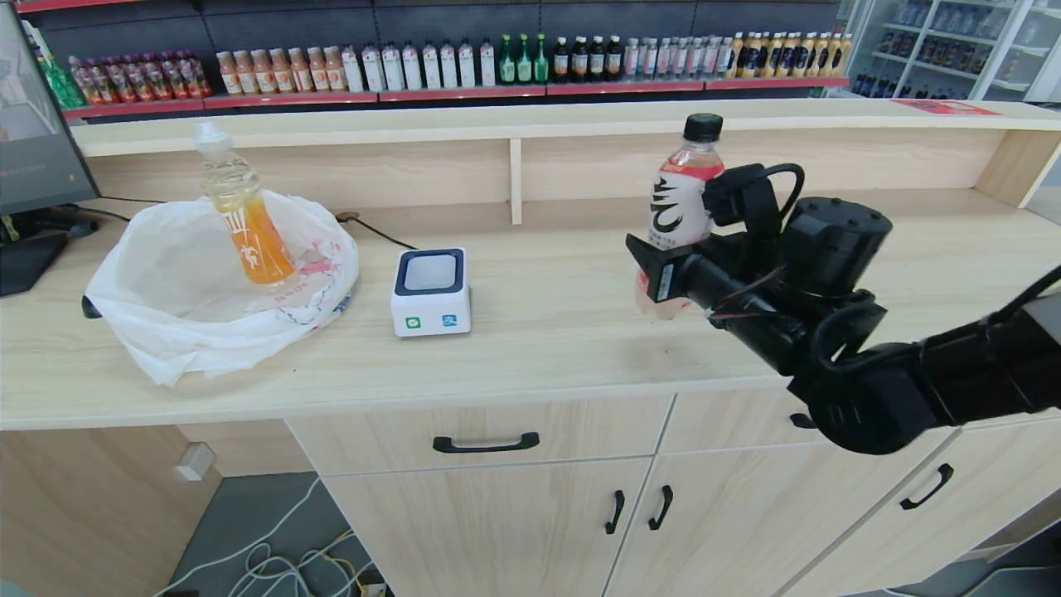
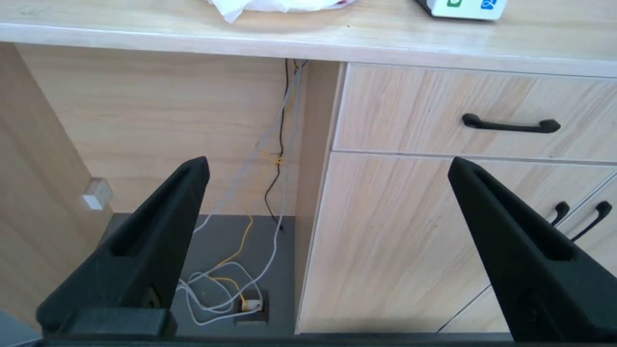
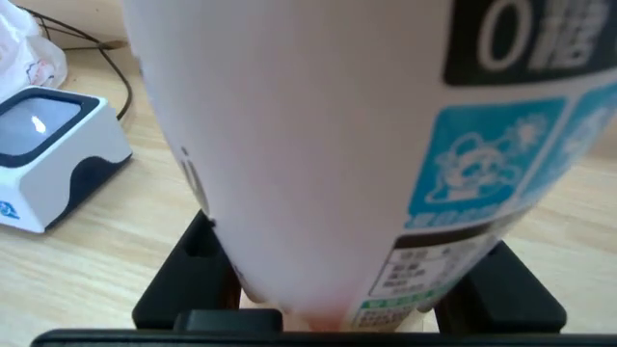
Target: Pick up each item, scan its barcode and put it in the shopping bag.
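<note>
Over wooden counter (image 1: 547, 315) | right hand (image 1: 667, 278) grips cylindrical plastic bottle (image 1: 684, 199)

A: what's around? pale wooden counter (image 1: 564, 356) over cabinets (image 1: 497, 522) with curved black handles (image 1: 486, 448), yeah?
B: yep, plus a long red-edged shelf (image 1: 464, 93) of drink bottles (image 1: 412, 66) behind, dark monitor (image 1: 33, 141) far left, loose white cables (image 1: 286, 572) on the grey floor (image 1: 249, 506).
</note>
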Robot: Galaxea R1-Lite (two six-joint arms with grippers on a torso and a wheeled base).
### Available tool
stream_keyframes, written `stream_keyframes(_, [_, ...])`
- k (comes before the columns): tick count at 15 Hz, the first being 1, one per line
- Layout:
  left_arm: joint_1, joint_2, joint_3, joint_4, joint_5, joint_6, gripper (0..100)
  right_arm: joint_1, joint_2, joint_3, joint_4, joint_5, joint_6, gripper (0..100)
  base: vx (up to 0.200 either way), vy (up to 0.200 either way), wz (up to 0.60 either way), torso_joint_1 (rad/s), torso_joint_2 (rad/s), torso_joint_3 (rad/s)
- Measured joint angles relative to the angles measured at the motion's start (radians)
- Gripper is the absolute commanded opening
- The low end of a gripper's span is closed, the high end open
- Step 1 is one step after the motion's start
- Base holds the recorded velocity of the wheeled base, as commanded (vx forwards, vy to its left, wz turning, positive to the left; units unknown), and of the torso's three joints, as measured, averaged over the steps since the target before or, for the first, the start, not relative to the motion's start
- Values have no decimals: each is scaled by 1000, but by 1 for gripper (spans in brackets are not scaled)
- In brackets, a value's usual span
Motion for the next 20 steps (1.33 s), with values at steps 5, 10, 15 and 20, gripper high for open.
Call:
stream_keyframes(5, [0,0,0,0,0,0,100,5,-143,372,-305,-14,3,0,0,0,0,0,0,0])
stream_keyframes(10, [0,0,0,0,0,0,100,26,-187,570,-482,-10,11,0,0,0,0,0,0,0])
stream_keyframes(15, [0,0,0,0,0,0,100,147,-200,683,-492,-10,11,0,0,0,0,0,0,0])
stream_keyframes(20, [0,0,0,0,0,0,100,304,-196,573,-494,-20,-58,0,0,0,0,0,0,0])
